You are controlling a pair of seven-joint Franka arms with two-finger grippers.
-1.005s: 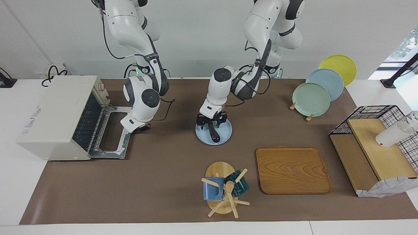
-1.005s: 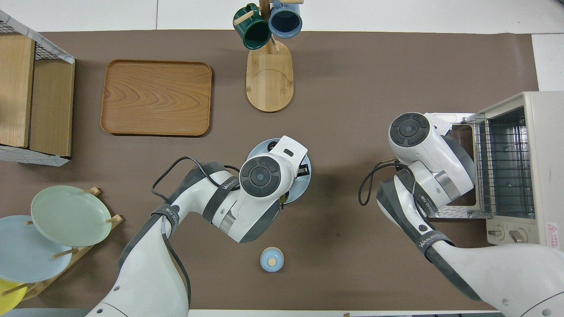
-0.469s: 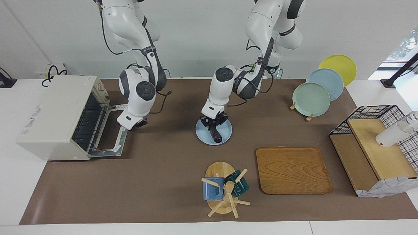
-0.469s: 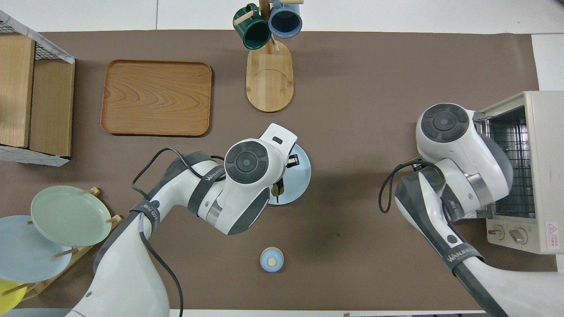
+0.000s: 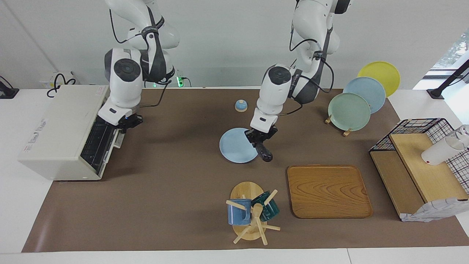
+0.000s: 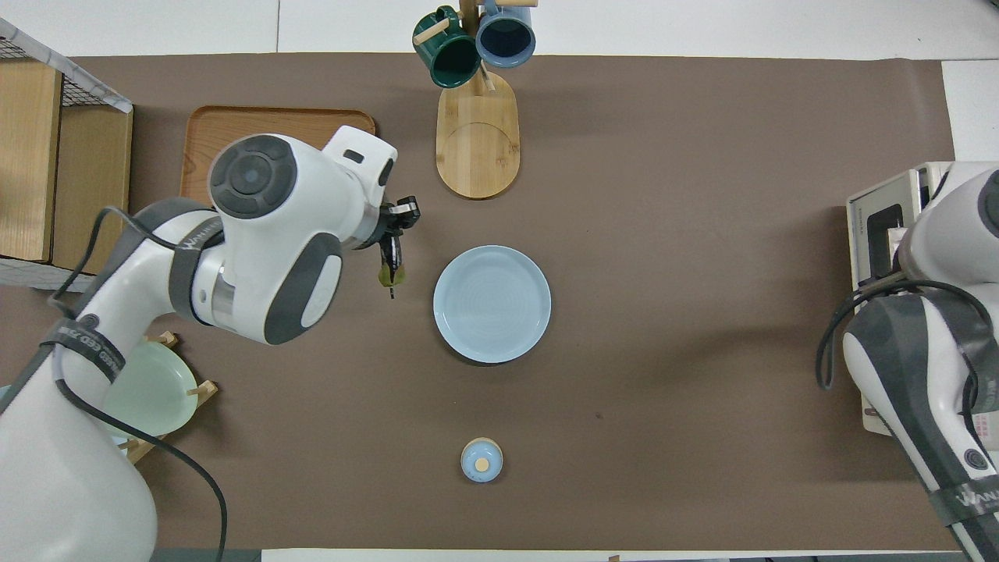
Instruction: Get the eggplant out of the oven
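My left gripper (image 5: 261,137) is shut on the eggplant (image 5: 264,152), a slim dark purple-black one. It holds the eggplant in the air over the brown mat, between the light blue plate (image 5: 234,151) and the wooden tray (image 5: 328,190). In the overhead view the eggplant (image 6: 389,261) hangs from the left gripper (image 6: 396,221) beside the bare plate (image 6: 492,304). The off-white oven (image 5: 58,124) stands at the right arm's end of the table. Its dark door (image 5: 96,143) is swung up, almost shut. My right gripper (image 5: 126,123) is at the door's top edge. In the overhead view the right arm hides most of the oven (image 6: 882,222).
A mug tree (image 5: 251,211) with a blue and a green mug stands farther from the robots than the plate. A small blue knobbed lid (image 5: 240,105) lies nearer to the robots. A plate rack (image 5: 350,110) and a wire basket with wooden shelves (image 5: 421,161) stand toward the left arm's end.
My left gripper lifted the eggplant off the blue plate and carried it toward the wooden tray. My right gripper rose with the oven door, which swung from flat open to almost shut.
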